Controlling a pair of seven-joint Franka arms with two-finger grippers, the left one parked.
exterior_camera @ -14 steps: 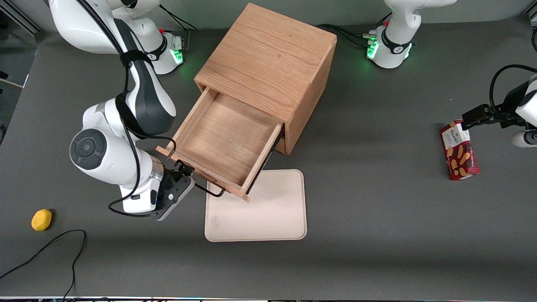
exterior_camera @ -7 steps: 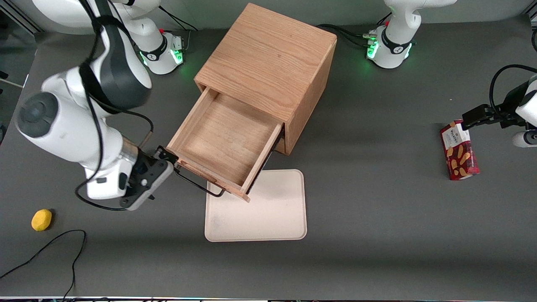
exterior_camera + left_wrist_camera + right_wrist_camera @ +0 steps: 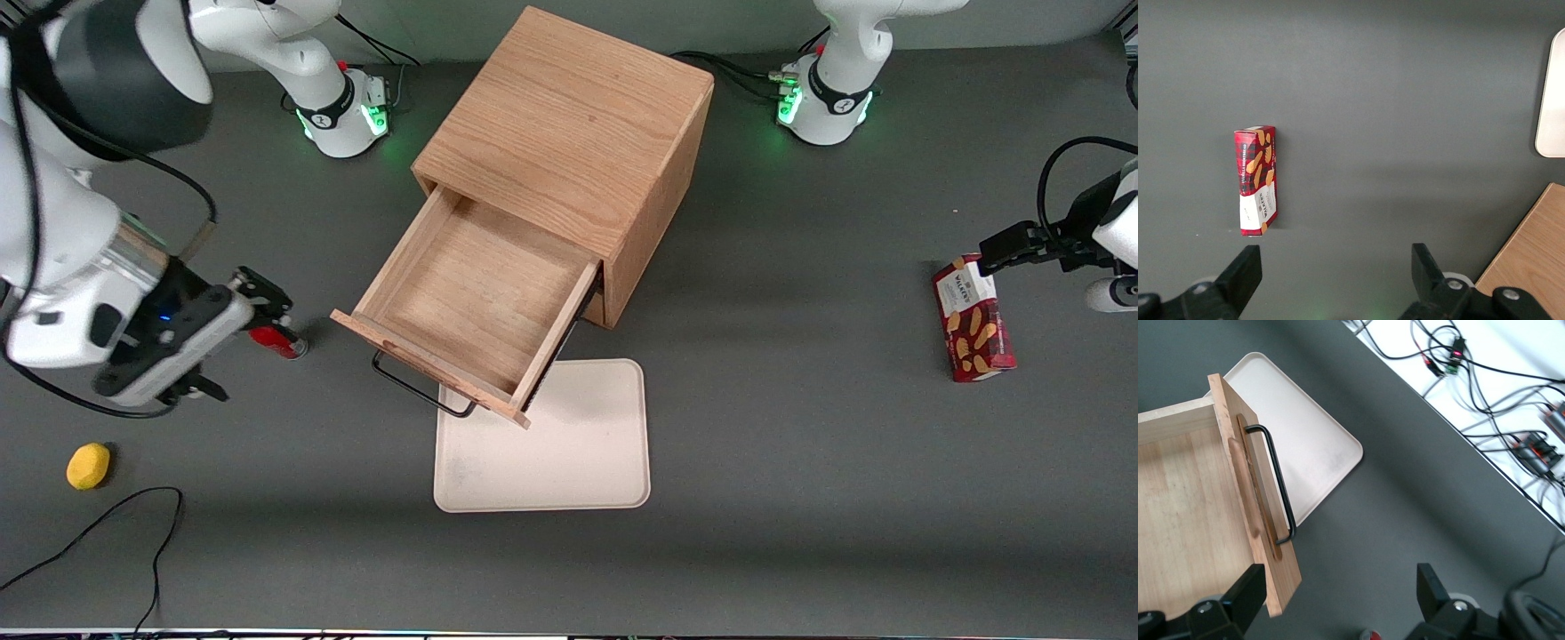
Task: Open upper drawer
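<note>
The upper drawer [image 3: 471, 302] stands pulled far out of the oak cabinet [image 3: 569, 133], its inside bare. Its black bar handle [image 3: 422, 391] hangs free over the tray's edge. My gripper [image 3: 233, 345] hovers well away from the drawer front, toward the working arm's end of the table, and touches nothing. In the right wrist view the gripper [image 3: 1338, 590] is open, with the drawer front's corner, table and the end of the red object showing between its fingers. That view also shows the drawer [image 3: 1185, 513] and its handle [image 3: 1279, 487] ahead of the fingers.
A cream tray [image 3: 569, 444] lies on the table in front of the drawer, partly under it. A small red object [image 3: 277, 341] lies beside my gripper. A yellow fruit [image 3: 88, 466] and a black cable [image 3: 107, 524] lie nearer the camera. A red biscuit box [image 3: 971, 320] lies toward the parked arm's end.
My gripper has drawn back from the drawer handle and swung away toward the working arm's end of the table, uncovering the small red object. The drawer has not moved.
</note>
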